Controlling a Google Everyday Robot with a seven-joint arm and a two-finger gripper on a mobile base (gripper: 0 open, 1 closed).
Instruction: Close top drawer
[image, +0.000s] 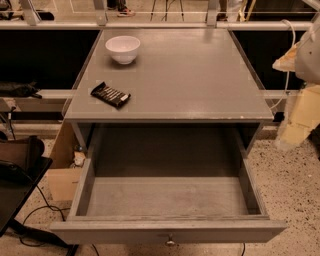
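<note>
The top drawer (167, 200) is a wide grey wooden box pulled far out of the grey cabinet, and it is empty inside. Its flat front panel (165, 232) runs along the bottom of the camera view, with a small round metal knob (170, 242) at its centre. My gripper (296, 117) shows as a pale, blurred shape at the right edge, level with the cabinet top. It is to the right of the drawer's right wall and apart from it.
On the cabinet top (200, 75) stand a white bowl (123, 48) at the back left and a dark snack bar (110, 94) near the front left. A black chair (17, 175) and a cardboard box (62, 172) are on the left, with cables on the speckled floor.
</note>
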